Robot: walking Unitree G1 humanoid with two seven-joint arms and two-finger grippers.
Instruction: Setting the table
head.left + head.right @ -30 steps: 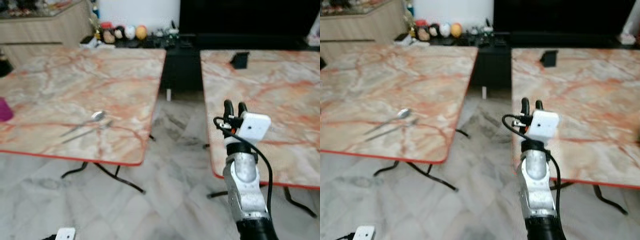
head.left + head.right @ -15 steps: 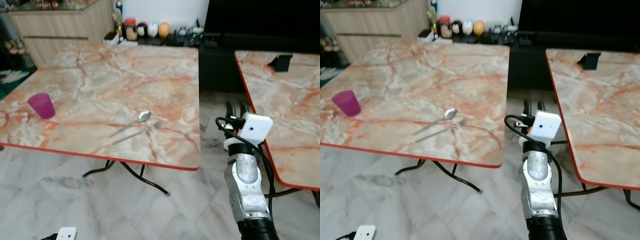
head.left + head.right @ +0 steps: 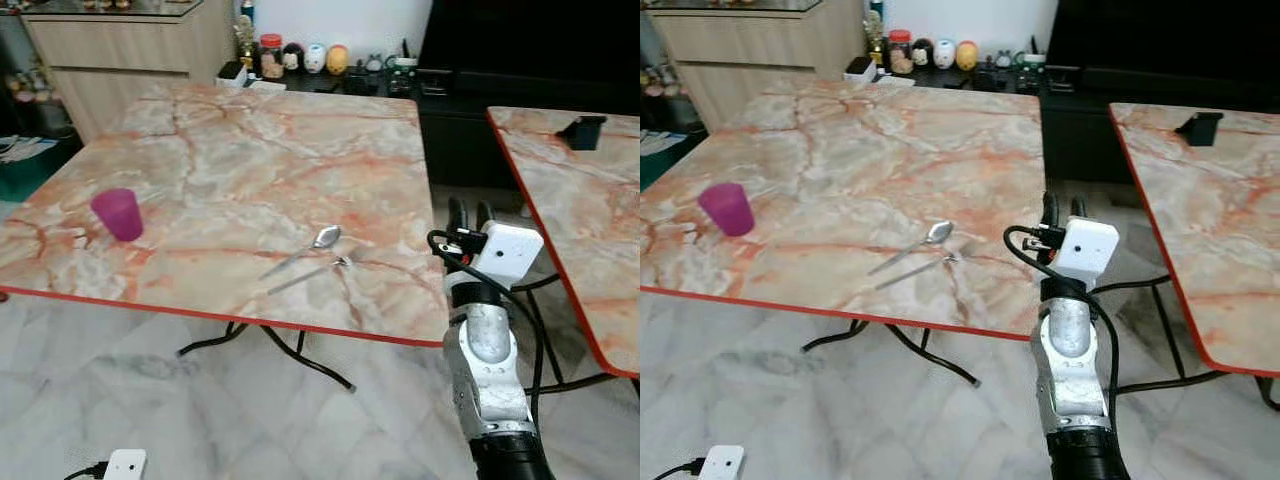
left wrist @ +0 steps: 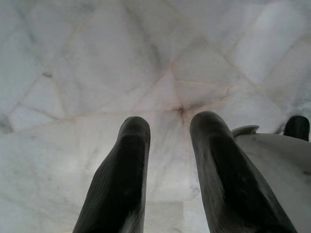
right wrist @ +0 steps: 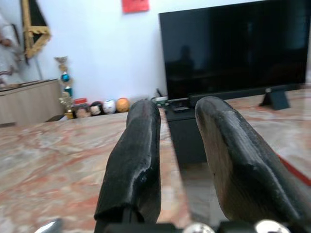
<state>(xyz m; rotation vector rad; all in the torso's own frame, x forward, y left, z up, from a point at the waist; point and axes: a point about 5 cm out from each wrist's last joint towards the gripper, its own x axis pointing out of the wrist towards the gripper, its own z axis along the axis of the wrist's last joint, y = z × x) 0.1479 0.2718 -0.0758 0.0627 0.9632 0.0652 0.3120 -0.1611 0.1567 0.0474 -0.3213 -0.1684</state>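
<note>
Cutlery is lying near the front of a marble-patterned table (image 3: pixel 250 130): a spoon (image 3: pixel 305 247) and a fork (image 3: pixel 310 273) are resting side by side on a slant, close to each other, with their heads pointing toward the far right. A pink cup (image 3: pixel 118 214) is standing upright on the same tabletop, well apart from them toward the robot's left and near the red front edge. A second table (image 3: pixel 570 200) with the same top is standing to the right, with a strip of pale marble floor (image 3: pixel 200 420) showing between the two, and a small black stand (image 3: pixel 582 131) is sitting on it at the far end.

Beyond the tables, a dark low cabinet is carrying a row of small jars and egg-shaped ornaments (image 3: pixel 300 57), and a large black television (image 5: pixel 233 53) is standing behind it.

The right gripper (image 3: pixel 466 213) is hovering in the air just past the near right corner of the first table, raised and pointing forward; its two black fingers (image 5: pixel 138 160) are standing a little apart with nothing between them. The left gripper (image 4: pixel 167 128) is hanging low over the floor tiles, its fingers (image 4: pixel 126 170) likewise slightly parted and holding nothing.
</note>
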